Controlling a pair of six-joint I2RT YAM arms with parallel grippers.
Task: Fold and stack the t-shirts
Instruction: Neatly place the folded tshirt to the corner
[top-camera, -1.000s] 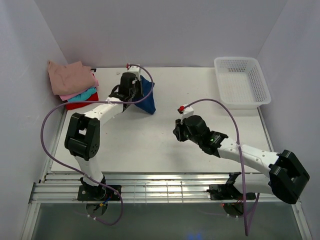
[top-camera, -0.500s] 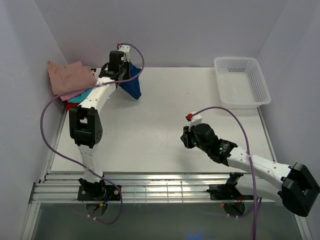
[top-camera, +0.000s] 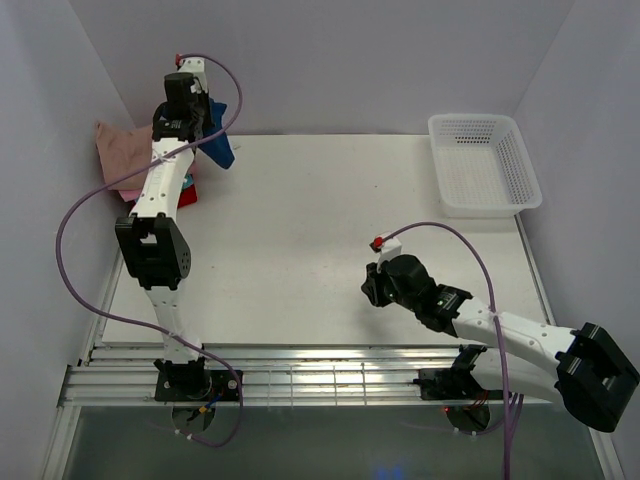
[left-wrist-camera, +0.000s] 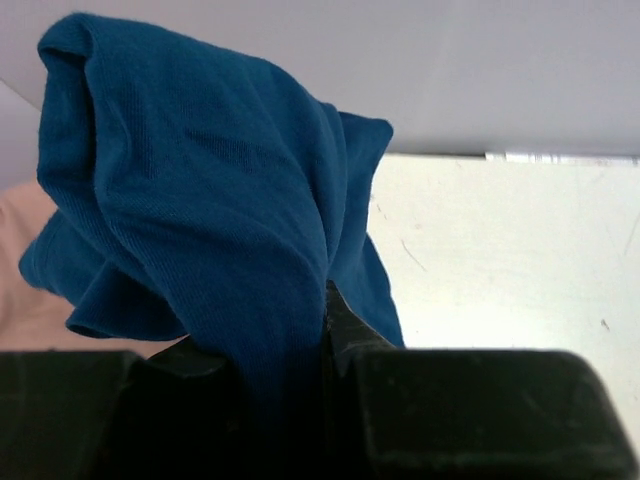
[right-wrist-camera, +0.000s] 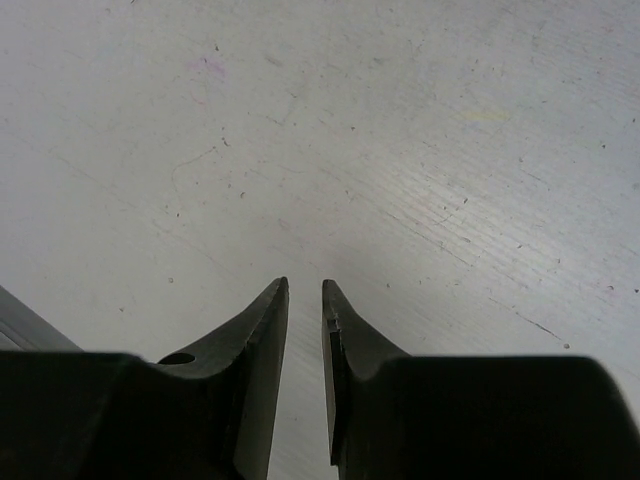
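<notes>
Navy blue tee is up in the air at the far-left corner, bunched and drooping from my left gripper, whose jaws are clamped tight on a thick fold. It's soft, light, floppy knit: no shape of its own, so I reckon it wants pinching at a hem or shoulder edge, not mid-bundle. Just beside it sits the dusty-pink tee topping the stack. My right gripper hangs over the bare table, jaws all but together, holding nothing.
</notes>
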